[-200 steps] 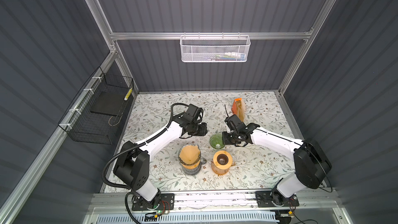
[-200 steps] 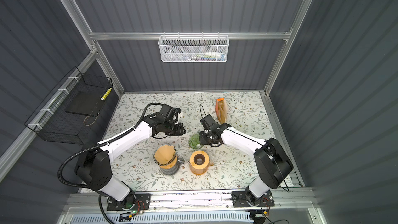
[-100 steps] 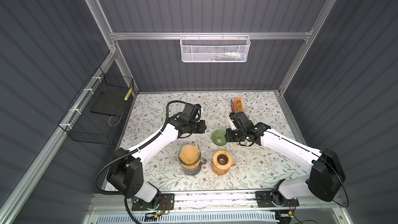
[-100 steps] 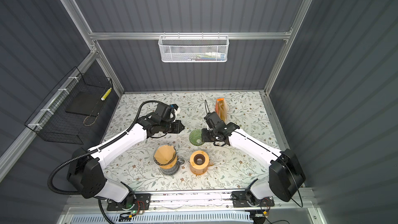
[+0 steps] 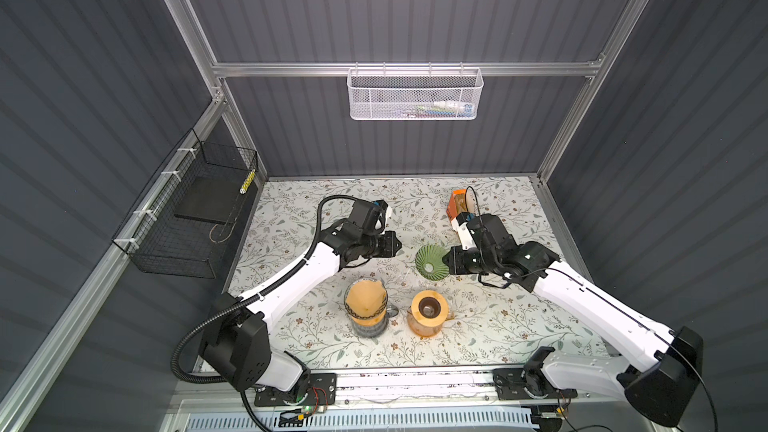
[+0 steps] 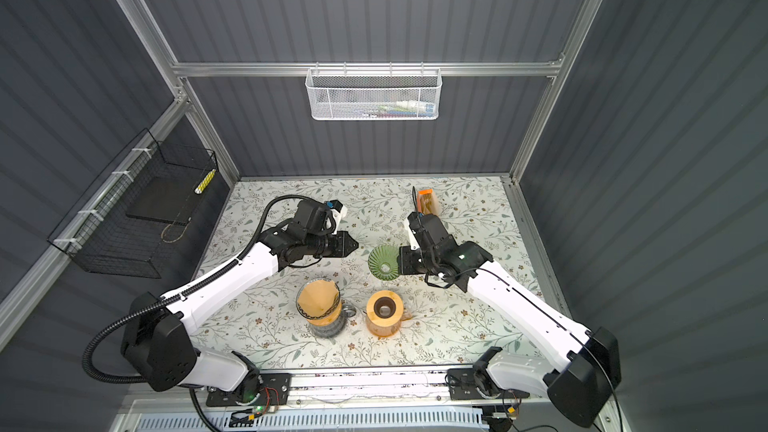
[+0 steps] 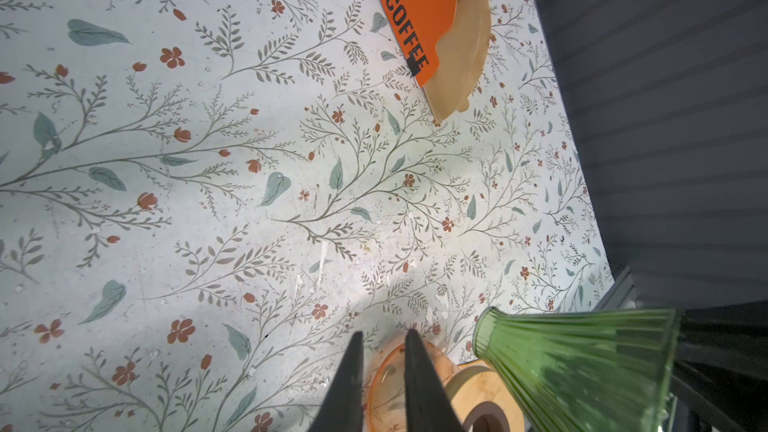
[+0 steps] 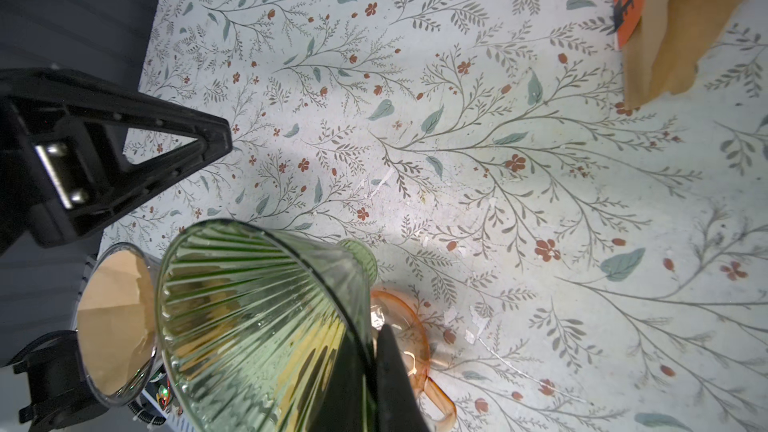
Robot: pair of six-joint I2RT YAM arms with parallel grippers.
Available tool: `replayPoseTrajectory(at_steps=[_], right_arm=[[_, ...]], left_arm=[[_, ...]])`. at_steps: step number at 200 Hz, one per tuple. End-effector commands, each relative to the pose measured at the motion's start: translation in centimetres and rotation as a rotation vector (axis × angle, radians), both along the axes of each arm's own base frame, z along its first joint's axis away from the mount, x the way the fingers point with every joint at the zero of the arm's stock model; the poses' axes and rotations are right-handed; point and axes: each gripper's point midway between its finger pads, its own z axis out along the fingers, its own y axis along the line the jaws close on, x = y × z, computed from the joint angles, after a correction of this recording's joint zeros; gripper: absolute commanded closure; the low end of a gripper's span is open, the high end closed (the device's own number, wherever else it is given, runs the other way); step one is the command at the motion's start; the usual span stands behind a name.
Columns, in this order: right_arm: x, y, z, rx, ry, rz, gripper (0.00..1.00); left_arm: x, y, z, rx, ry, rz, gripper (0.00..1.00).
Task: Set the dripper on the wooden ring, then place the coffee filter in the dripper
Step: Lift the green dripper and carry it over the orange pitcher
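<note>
My right gripper (image 5: 446, 261) (image 8: 372, 338) is shut on the rim of the green ribbed glass dripper (image 5: 430, 261) (image 6: 382, 261) (image 8: 249, 317), holding it above the table, roughly upright. Its mouth faces up. My left gripper (image 5: 398, 245) (image 7: 382, 332) hovers just left of the dripper (image 7: 582, 359), slightly open and holding nothing. A brown paper coffee filter (image 5: 365, 305) (image 6: 318, 303) (image 8: 112, 317) sits inside a clear glass vessel at the front. More filters (image 7: 461, 56) (image 8: 685, 35) stand in an orange "COFFEE" holder (image 5: 457, 201) (image 7: 419, 27) at the back right.
An orange glass carafe with a wooden collar (image 5: 428, 311) (image 6: 384, 311) (image 7: 478, 396) stands at the front, right of the filter vessel and below the dripper. A white mesh basket (image 5: 415, 93) hangs on the back wall. A black wire basket (image 5: 187, 218) hangs on the left wall.
My right gripper has lifted the green dripper slightly up and to the right, its arm stretching out. My left arm has risen a little, its gripper staying close by the dripper.
</note>
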Motion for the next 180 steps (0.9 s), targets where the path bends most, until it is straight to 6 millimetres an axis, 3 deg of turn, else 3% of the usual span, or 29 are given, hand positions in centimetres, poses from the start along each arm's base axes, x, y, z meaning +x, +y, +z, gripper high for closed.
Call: replayPoseTrajectory(at_steps=[1,50,180], right_arm=[[-1.0,-0.3,1.6,0.037,-0.006,0.007,1.00],[-3.4,-0.8,1.8,0.071,0.019,0.039,1.00],[-7.3,0.5,-1.1,0.006,0.093,0.151,1.00]], left_arm=[[-1.2,-0.8,1.4,-0.054,-0.004,-0.038,0.80],[-2.8,-2.2,1.8,-0.046,-0.016,-0.103,0.80],[-3.8,-1.2,1.4,0.000,-0.013,-0.119,0.80]])
